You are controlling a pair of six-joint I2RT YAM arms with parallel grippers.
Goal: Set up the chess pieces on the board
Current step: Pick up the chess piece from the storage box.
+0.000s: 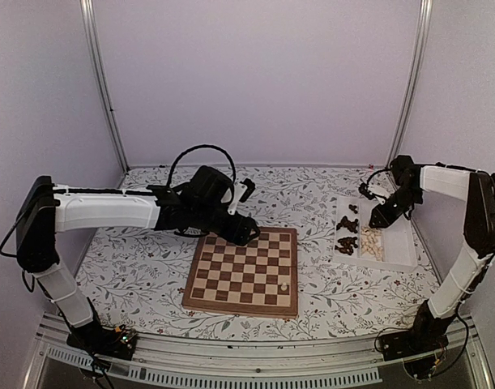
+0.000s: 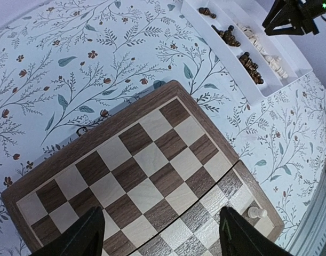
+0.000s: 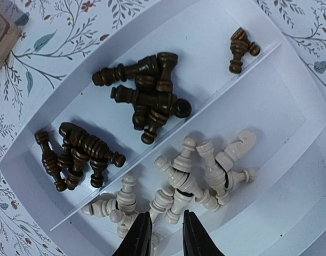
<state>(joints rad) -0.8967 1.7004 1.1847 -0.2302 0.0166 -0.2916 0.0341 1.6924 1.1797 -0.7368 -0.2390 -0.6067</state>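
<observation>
Lab enclosure — blank white walls (image 1: pixel 255 81), metal frame posts (image 1: pixel 101 89), mounting rail (image 1: pixel 231 356)

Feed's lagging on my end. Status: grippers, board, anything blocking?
Left gripper open, empty, over board. Right gripper nearly shut above pale pieces in tray, grip unclear. One pale piece on board. Nothing blocking.

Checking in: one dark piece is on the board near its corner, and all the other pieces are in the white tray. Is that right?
No. The lone piece on the board is pale cream, not dark, as the left wrist view shows. The other pieces do lie in the white tray.
</observation>
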